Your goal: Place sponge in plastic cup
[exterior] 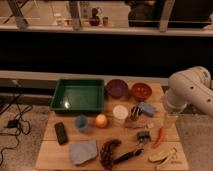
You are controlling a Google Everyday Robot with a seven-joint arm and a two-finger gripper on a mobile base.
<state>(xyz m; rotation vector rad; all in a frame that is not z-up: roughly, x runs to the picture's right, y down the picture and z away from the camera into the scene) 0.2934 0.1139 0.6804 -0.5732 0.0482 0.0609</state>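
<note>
The sponge [147, 108], a small light-blue block, lies on the wooden table [50, 157] right of centre, in front of a red bowl [141, 90]. A white cup [120, 113] stands upright just left of it, with a small dark object [135, 112] between them. A blue cup [81, 123] stands further left. My white arm [191, 92] comes in from the right edge. My gripper [170, 119] hangs at its lower end over the table's right edge, right of the sponge and apart from it.
A green tray [62, 106] and a purple bowl [117, 88] sit at the back. An orange [101, 120], a black remote [61, 133], a grey-blue slab [83, 152], grapes [109, 150], a red chili [159, 136] and a banana [162, 156] fill the front.
</note>
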